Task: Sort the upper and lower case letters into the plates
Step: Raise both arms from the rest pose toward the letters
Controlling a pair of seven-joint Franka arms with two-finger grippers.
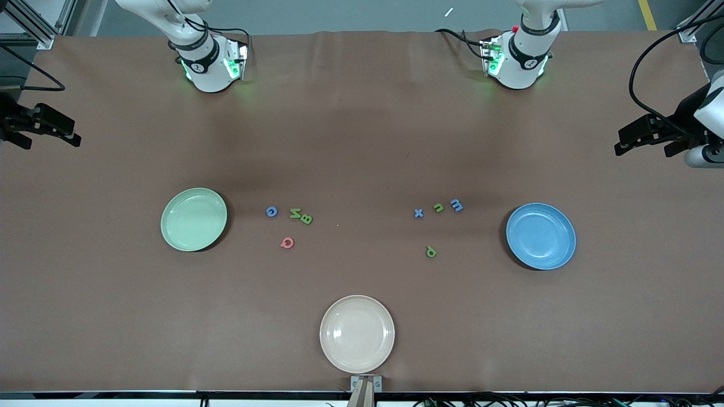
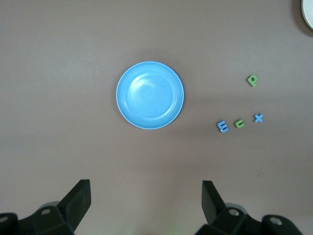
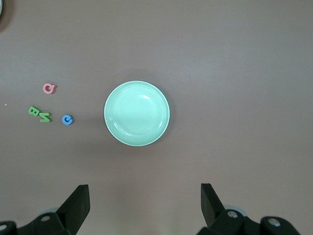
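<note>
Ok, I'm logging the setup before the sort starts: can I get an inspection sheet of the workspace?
Surface: brown table, flat.
Job's things: green plate and blue plate hold nothing; eight letters lie in two groups between them.
Clutter: cream plate, nearest the front camera.
Grippers: left gripper open over the table by the blue plate; right gripper open by the green plate.
Cables: black cables at the left arm's end.
Surroundings: grey floor.

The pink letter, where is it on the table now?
In the front view the pink letter lies beside the green plate, toward the left arm's end, nearer the camera than the blue letter.
</note>
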